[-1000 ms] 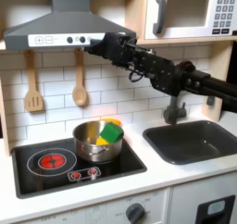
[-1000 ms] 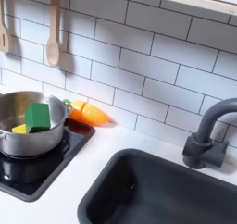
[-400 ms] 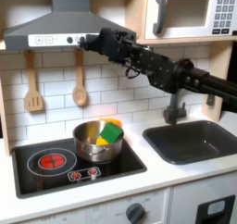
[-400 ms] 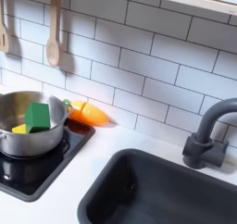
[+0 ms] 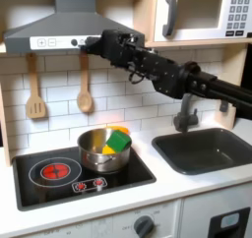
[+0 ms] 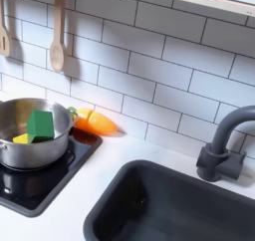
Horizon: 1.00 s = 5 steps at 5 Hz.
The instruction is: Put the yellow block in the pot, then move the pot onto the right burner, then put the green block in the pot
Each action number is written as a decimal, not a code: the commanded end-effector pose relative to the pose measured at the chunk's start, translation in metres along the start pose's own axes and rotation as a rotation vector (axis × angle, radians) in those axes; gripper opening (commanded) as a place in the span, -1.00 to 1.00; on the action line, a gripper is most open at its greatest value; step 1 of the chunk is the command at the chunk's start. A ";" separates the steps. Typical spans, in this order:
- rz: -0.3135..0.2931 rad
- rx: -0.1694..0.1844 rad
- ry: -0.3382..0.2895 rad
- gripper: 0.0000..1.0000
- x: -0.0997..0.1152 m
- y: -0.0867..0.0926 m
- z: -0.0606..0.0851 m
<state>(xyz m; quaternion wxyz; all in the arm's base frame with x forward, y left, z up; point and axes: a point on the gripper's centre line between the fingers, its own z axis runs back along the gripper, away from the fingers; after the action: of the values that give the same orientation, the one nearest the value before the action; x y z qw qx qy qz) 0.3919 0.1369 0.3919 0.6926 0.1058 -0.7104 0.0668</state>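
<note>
Pot [image 5: 103, 150], steel, on hob's burner at the first exterior view's right; holds green block [image 6: 40, 124] and yellow block [image 6: 21, 138]. Behind: orange rounded piece [image 6: 99, 121]. Above: tool [image 5: 94, 43], raised near hood, opening indiscernible, nothing visibly held.

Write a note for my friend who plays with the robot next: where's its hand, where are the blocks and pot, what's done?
Gripper: raised high by the hood in the first exterior view, holding nothing visible; open or shut is unclear.
Pot: on the right burner in the first exterior view.
Green block and yellow block: both inside the pot.
Done: all three steps look finished.
Left: nothing obvious; an orange piece lies behind the pot.
</note>
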 end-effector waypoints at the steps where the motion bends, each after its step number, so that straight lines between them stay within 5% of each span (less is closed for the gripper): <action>1: -0.004 -0.006 0.006 -1.00 -0.001 0.000 -0.005; 3: -0.012 0.012 -0.005 -1.00 0.007 -0.009 0.005; 4: -0.027 0.089 0.006 -1.00 0.018 -0.009 0.019; 5: 0.103 0.084 0.012 -1.00 0.026 -0.017 0.032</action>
<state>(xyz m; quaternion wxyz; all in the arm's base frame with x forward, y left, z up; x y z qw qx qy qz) 0.3627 0.1174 0.4189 0.6924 0.1667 -0.6963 0.0892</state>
